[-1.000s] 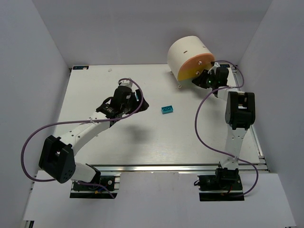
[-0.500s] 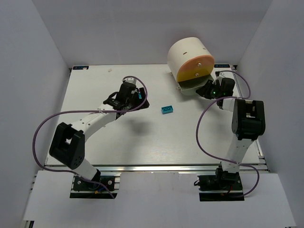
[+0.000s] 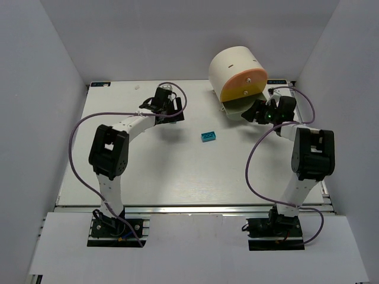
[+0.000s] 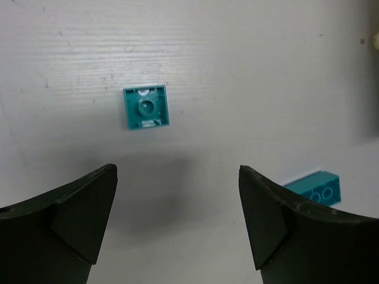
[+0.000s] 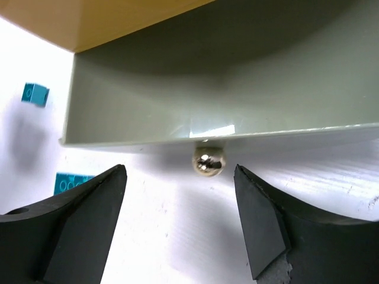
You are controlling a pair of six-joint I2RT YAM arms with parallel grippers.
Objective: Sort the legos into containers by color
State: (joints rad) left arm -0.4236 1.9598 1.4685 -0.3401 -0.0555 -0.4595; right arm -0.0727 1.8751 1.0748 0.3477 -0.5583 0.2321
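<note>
The white-and-black left arm (image 3: 133,123) and the matching right arm (image 3: 294,183) are built of slim white links joined by boxy matt-black joint housings, each mounted on a black base block (image 3: 112,228). A thin purple cable (image 3: 73,142) loops loosely beside the left arm and a second purple cable (image 3: 247,160) beside the right, where a small green light (image 3: 270,116) glows on the black wrist. The left gripper (image 4: 177,171) and right gripper (image 5: 179,171) each show two broad matt-black wedge-shaped fingers with bevelled inner faces.
</note>
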